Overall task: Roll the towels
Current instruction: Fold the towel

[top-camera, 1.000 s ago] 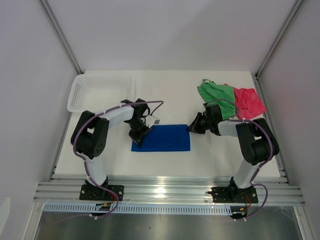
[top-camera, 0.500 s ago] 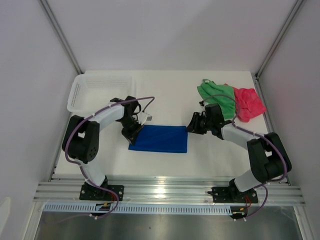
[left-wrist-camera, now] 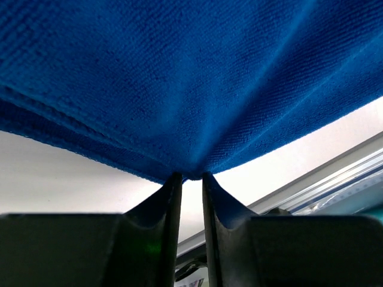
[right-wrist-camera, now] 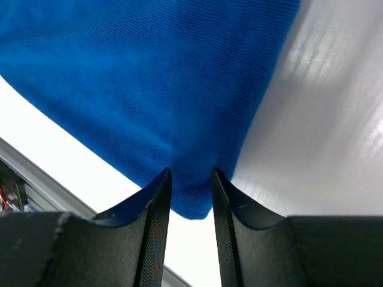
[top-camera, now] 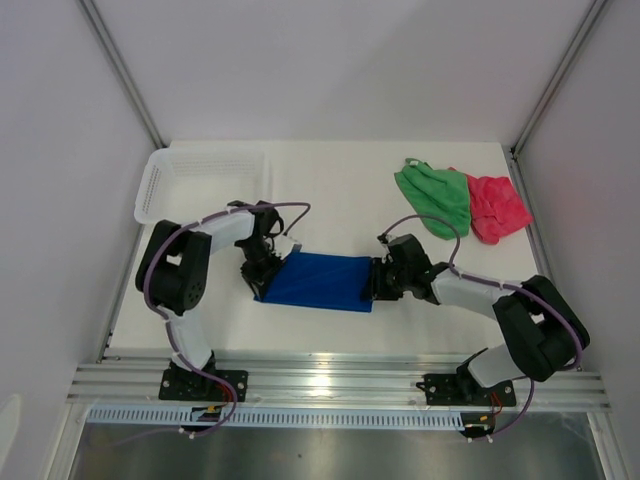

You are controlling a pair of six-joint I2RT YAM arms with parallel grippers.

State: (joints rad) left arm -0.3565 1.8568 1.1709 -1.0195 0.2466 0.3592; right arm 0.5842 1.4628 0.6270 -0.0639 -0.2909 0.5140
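The white table (top-camera: 330, 180) bears a blue towel (top-camera: 320, 282), green towel (top-camera: 435, 195), pink-red towel (top-camera: 497, 205) and mesh basket (top-camera: 200, 185)

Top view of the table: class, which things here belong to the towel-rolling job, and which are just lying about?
Belong to the job:
- blue towel, spread flat between the arms
- green towel, bunched at the far right
- pink-red towel, bunched beside the green one

Just lying about:
- white mesh basket, far left
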